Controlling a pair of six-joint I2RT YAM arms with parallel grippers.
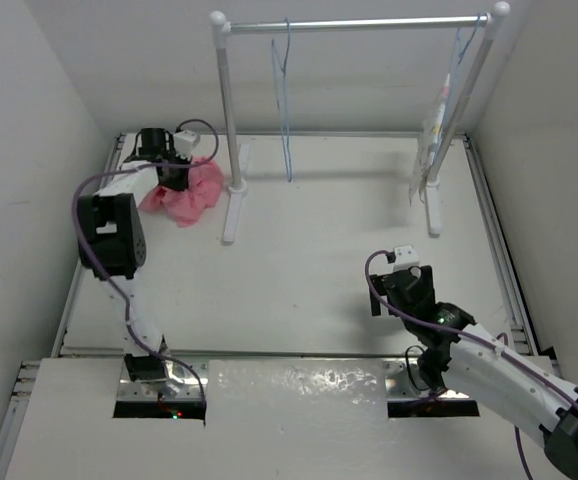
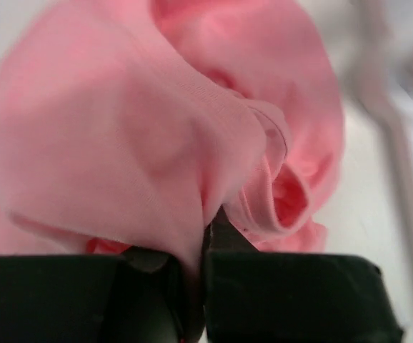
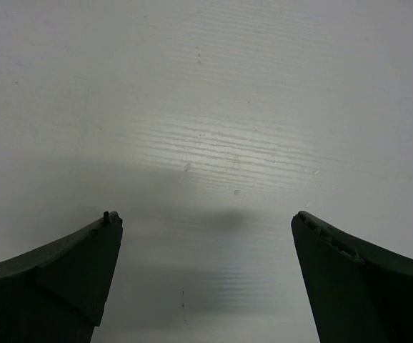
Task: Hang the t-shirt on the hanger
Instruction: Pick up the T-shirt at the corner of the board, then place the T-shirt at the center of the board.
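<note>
**Shirt gripped at far left; hanger hangs off to its right**

The left hand (image 1: 176, 178) is clenched on a fold of the t-shirt (image 1: 194, 195), which lies bunched on the counter (image 1: 319, 260) at the far left. The hanger (image 1: 283, 95) hangs from the rail (image 1: 359, 24), to the right of that hand, past the rail's left post and nearly edge-on from above. The right hand (image 3: 206, 236), spread and empty, hovers at the near right, well apart from both. The carry likely falls to the left arm.
</note>
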